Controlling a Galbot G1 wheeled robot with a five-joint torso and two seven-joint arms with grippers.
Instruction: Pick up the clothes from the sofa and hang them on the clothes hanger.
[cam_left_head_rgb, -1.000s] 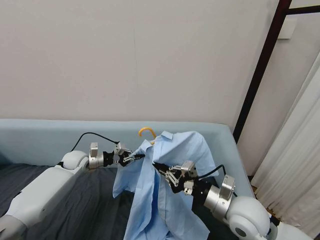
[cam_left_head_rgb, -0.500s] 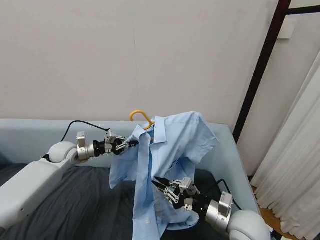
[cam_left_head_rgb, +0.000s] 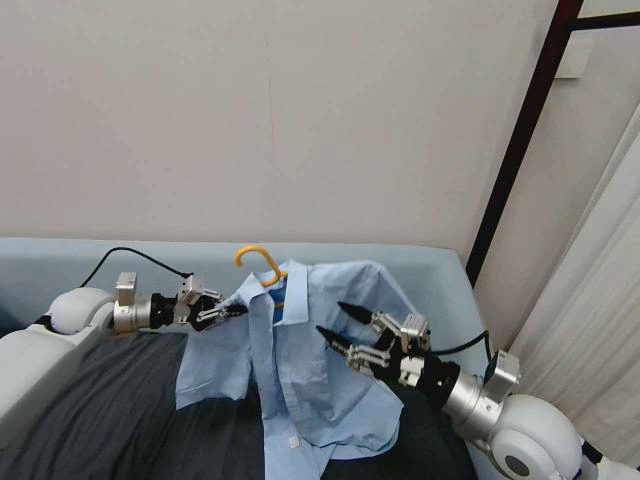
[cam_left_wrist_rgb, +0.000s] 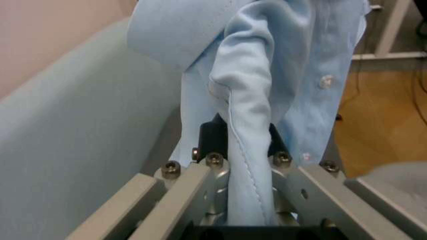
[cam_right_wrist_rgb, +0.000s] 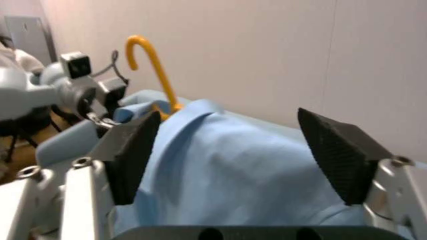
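Left gripper (cam_left_head_rgb: 215, 312): clamped tight on a fold of the light blue shirt (cam_left_head_rgb: 300, 370) at its shoulder edge. In the left wrist view the cloth runs straight up between the two fingers, with no gap showing.
Right gripper (cam_left_head_rgb: 330, 318): spread wide and holding nothing. Its dark pads (cam_right_wrist_rgb: 337, 155) stand well apart, and its fingertips point at the shirt's front. I cannot tell whether they touch the cloth.
Left arm: reaches in from the robot's left, forearm roughly level above the seat, wrist aimed at the shirt.
Right arm: rises from the lower right, forearm slanting up toward the shirt's middle.
Shirt: held up above the seat and draped over a yellow hanger (cam_left_head_rgb: 255, 262). The collar sits around the base of the hook and the lower part falls toward the dark seat cover (cam_left_head_rgb: 100, 400).
Hanger: the hook stands above the collar, hooked on nothing.
Sofa (cam_left_head_rgb: 100, 265): its pale blue back runs behind the shirt and both grippers.
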